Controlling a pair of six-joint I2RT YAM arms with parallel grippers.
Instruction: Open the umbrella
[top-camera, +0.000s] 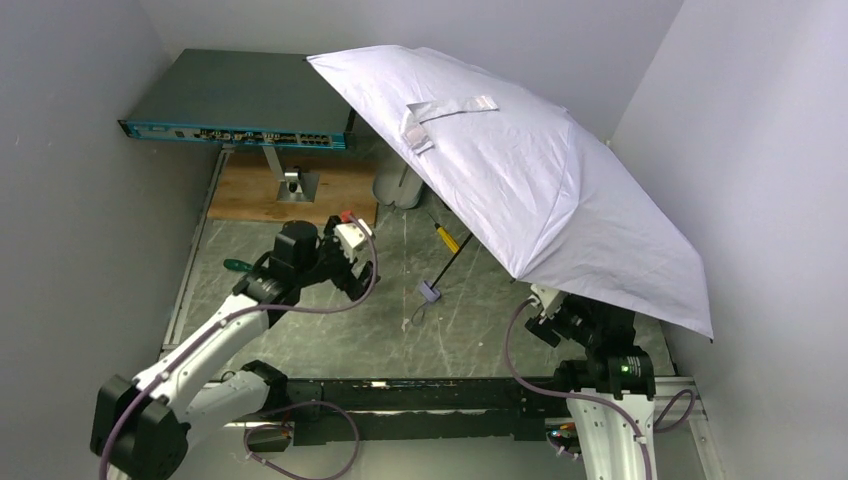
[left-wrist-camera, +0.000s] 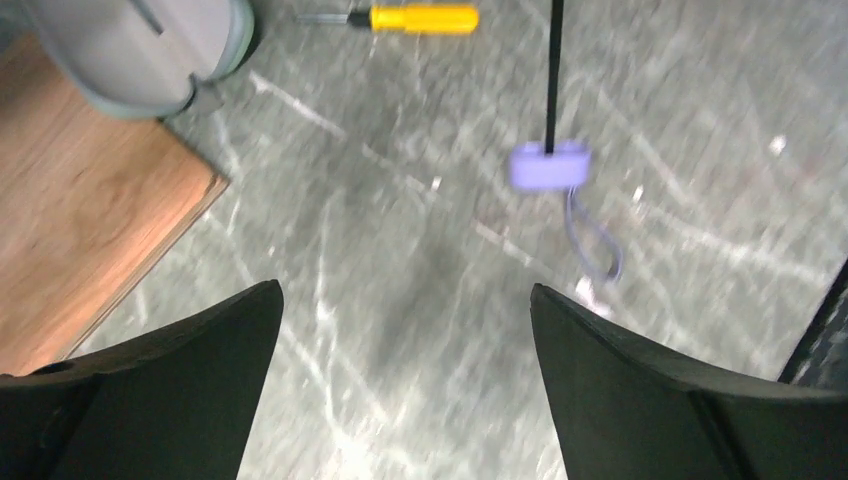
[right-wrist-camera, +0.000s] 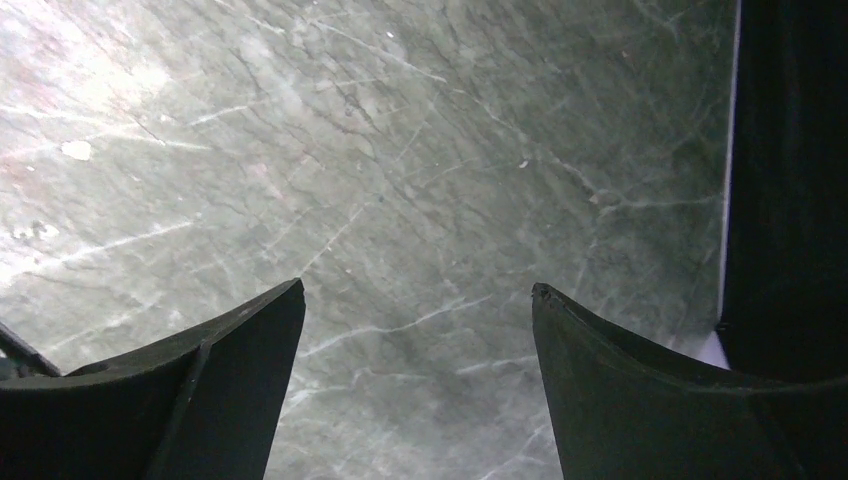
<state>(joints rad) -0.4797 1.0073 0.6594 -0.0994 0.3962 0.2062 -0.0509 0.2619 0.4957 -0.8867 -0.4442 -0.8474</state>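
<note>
Top external: umbrella (top-camera: 540, 190) spread open; left wrist: its shaft (left-wrist-camera: 553, 70), handle (left-wrist-camera: 548, 165) only.

You've got the umbrella (top-camera: 520, 170) fully open: pale lavender-white canopy, panels taut, spread from top centre to the lower right of the overhead view. It's tipped on its side, outer face toward the camera, w/ one rim tip at top centre-left & the opposite rim at the right edge, lower down. A fabric strap (top-camera: 447, 112) lies across the canopy's upper part. The thin black shaft (top-camera: 452, 262) slants out from under the canopy toward frame centre. It ends in a small grey-lilac handle (top-camera: 430, 291) on the table (top-camera: 330, 320). In the left wrist view a wrist cord (left-wrist-camera: 592, 245) trails below the handle.
</note>
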